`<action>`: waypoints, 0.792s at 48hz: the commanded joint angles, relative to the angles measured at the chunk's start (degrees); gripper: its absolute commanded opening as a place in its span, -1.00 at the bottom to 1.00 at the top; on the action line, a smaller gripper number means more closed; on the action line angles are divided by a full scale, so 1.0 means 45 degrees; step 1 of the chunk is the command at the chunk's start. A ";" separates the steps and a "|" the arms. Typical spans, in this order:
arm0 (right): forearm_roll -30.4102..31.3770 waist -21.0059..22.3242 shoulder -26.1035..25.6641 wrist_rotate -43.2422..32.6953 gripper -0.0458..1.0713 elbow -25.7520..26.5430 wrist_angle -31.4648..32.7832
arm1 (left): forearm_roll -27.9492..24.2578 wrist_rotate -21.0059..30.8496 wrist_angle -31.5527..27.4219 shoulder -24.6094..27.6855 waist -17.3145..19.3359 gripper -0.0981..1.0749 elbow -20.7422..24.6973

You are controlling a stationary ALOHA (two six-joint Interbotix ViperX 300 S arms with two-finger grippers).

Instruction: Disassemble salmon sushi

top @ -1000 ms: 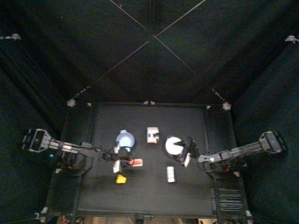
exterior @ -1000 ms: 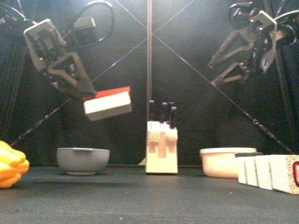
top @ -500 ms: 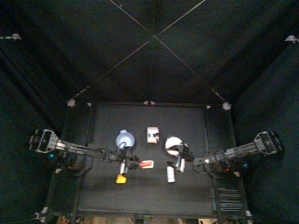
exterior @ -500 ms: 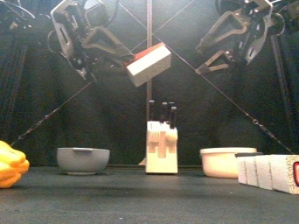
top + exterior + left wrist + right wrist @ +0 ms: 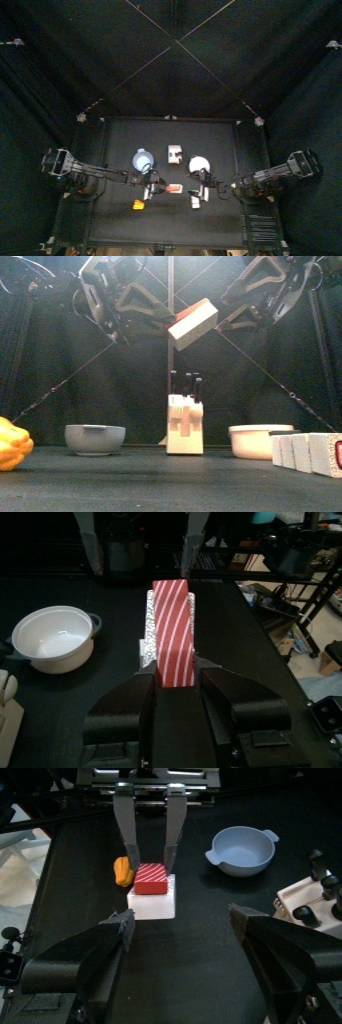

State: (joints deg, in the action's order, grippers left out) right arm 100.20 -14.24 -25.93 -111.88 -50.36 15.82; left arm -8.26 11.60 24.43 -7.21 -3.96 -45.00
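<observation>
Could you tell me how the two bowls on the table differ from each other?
The grey-blue bowl stands on the table's left in the front view; the white bowl stands on its right, with the knife block between them. The grey-blue bowl is rounded and narrows toward its base, while the white bowl has straighter walls and looks wider. Both stand upright, and the wrist views show them empty, with small side handles.

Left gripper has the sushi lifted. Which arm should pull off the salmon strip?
Left; it already grips the strip. The right gripper is open and faces the sushi, which the left gripper holds up above the table, the rice exposed.
</observation>
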 commanded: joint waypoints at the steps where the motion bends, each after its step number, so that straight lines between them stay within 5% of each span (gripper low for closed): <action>1: 0.0098 -0.0020 0.0039 0.0000 0.94 0.0391 -0.0039 | 0.0234 -0.0117 0.0234 0.0000 0.0078 0.16 0.0508; 38: -0.0020 0.0215 0.0742 0.0000 0.93 0.0879 -0.0020 | 0.0430 -0.0215 0.0820 0.0586 0.0469 0.16 0.1191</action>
State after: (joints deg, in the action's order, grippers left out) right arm 100.28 -13.62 -22.24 -111.88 -47.90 15.73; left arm -6.42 10.72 26.98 -4.22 -2.11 -41.31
